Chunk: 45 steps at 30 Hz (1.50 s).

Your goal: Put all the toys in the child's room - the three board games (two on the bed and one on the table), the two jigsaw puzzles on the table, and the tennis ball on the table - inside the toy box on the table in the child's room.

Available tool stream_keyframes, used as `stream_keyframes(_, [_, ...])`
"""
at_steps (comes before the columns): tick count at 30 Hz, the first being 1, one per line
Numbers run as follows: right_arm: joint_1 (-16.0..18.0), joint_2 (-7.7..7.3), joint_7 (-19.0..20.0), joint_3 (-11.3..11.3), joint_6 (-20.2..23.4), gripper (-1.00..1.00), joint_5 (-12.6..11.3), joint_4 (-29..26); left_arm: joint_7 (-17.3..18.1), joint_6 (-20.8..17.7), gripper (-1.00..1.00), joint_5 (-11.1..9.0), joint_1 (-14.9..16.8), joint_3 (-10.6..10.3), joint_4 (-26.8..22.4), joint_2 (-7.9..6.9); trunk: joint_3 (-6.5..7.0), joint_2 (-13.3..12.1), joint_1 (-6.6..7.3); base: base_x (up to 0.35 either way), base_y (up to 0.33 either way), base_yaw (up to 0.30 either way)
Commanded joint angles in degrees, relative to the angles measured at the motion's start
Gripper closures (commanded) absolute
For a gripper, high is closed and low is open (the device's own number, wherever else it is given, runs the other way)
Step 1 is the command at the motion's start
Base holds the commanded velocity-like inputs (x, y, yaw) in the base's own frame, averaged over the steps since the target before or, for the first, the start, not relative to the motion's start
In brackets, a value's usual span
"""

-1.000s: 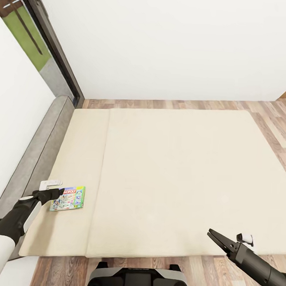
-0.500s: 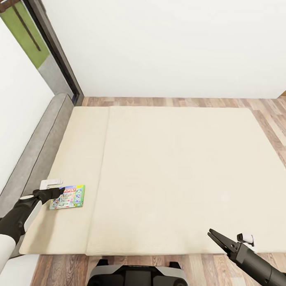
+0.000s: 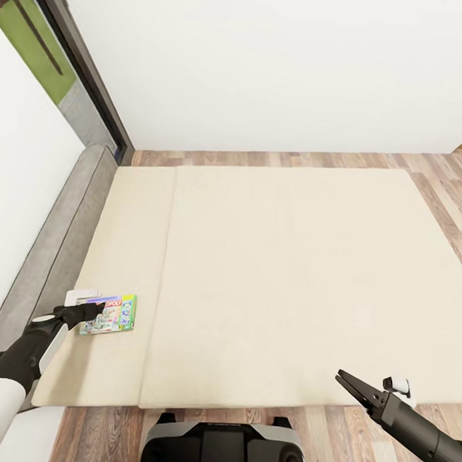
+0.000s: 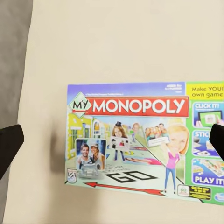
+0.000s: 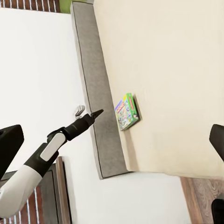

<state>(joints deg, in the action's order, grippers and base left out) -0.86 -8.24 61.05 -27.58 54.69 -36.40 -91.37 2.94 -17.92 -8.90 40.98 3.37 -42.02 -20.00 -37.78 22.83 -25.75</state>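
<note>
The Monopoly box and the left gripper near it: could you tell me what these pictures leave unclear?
- Monopoly box: in the head view the left gripper covers its far-left corner; in the left wrist view the frame edge crops its right end.
- Gripper height over the box: cannot tell from any view.
- Bed: its right side runs off the head view.

Monopoly board game (image 4: 140, 140): multicoloured lid w/ blue top strip, red title band w/ white letters, yellow-green side panel, cartoon figs. Bed (image 3: 289, 273): cream-beige mattress, plain, grey side frame (image 3: 64, 232). Floor (image 3: 433, 178): wood planks, brown/tan mix. Wall (image 3: 277, 66): white. Left pincer (image 3: 95, 309): black; arm (image 3: 20, 357) black w/ white panel. Right pincer (image 3: 349, 384): black, dark grey arm.
</note>
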Motion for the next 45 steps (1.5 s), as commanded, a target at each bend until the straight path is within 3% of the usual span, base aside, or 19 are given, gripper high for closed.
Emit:
stream_keyframes(1, [0.01, -0.02, 0.06, -0.02, 0.24, -1.0, -0.08, -0.04, 0.21, -0.41, -1.0, -0.42, 0.05, 0.15, -0.1, 0.02, -0.16, 0.09, -0.03, 0.0, 0.0, 0.0])
stream_keyframes(20, [0.0, -0.19, 0.73, -0.82, 0.45, -1.0, -0.12, -0.04, 0.37, -0.74, -1.0, 0.63, 3.31, 0.15, -0.11, -0.19, -1.94, 0.09, -0.03, 0.0, 0.0, 0.0])
stream_keyframes(28, [1.0, -0.29, 3.76, -0.79, 0.65, -1.0, -0.16, -0.04, 0.39, -0.84, -1.0, 0.71, 3.49, 0.15, -0.09, 0.05, -2.69, 0.09, -0.03, 0.0, 0.0, 0.0])
stream_keyframes(37, [11.83, -1.52, 4.08, -0.52, 4.47, -1.0, 0.12, 0.11, 0.41, -0.9, -1.0, 0.72, 3.57, 0.04, 0.11, 0.21, -3.53, 0.09, -0.03, 0.0, 0.0, 0.0])
stream_keyframes(45, [19.31, -1.85, 1.95, -0.5, 5.31, -1.0, 2.31, 0.34, 0.42, -0.96, -1.0, 0.74, 3.58, -0.01, 0.25, 0.64, -4.28, 0.09, -0.03, 0.0, 0.0, 0.0])
